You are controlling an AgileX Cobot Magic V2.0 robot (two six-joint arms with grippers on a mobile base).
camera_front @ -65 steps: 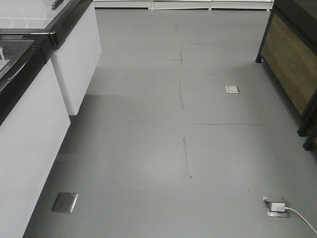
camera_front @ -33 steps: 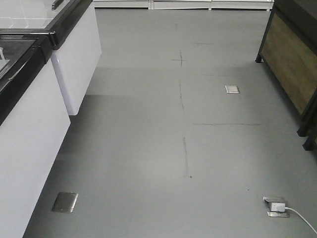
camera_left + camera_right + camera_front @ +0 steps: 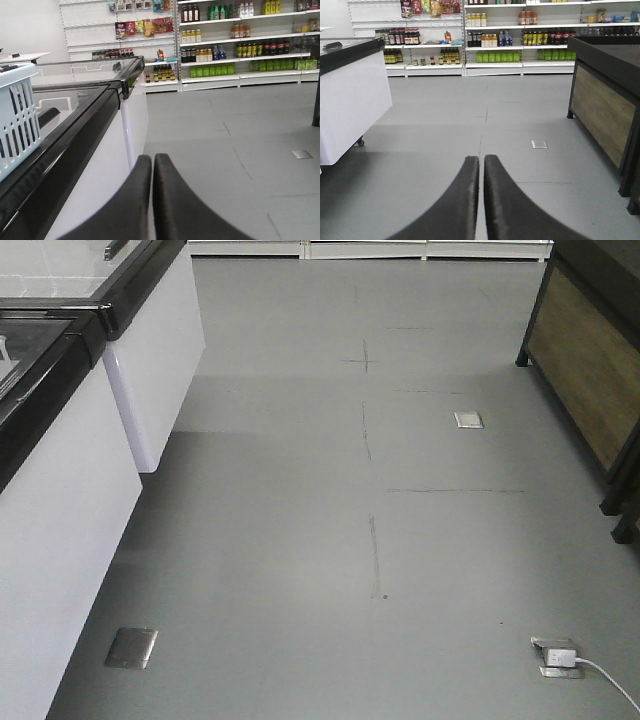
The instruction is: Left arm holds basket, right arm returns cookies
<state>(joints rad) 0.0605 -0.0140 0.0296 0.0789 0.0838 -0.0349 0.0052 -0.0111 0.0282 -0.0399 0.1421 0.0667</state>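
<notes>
Your left hand [image 3: 152, 172] and right hand [image 3: 481, 172] sit closed on nothing; the basket [image 3: 17, 117] rests up-left of the left hand on the counter [image 3: 75, 132], ungripped. The floor [image 3: 300, 540] ahead has not shifted in the last second and no cookies show, so you've likely yet to begin.

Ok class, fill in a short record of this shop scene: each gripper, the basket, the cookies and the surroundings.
left gripper: black wedge jaws together, empty
right gripper: black jaws almost together, empty
basket: light blue slotted plastic basket on the black-rimmed white chest freezer, not in the left gripper
cookies: not in view
surroundings: grey floor, stocked white shelves
</notes>
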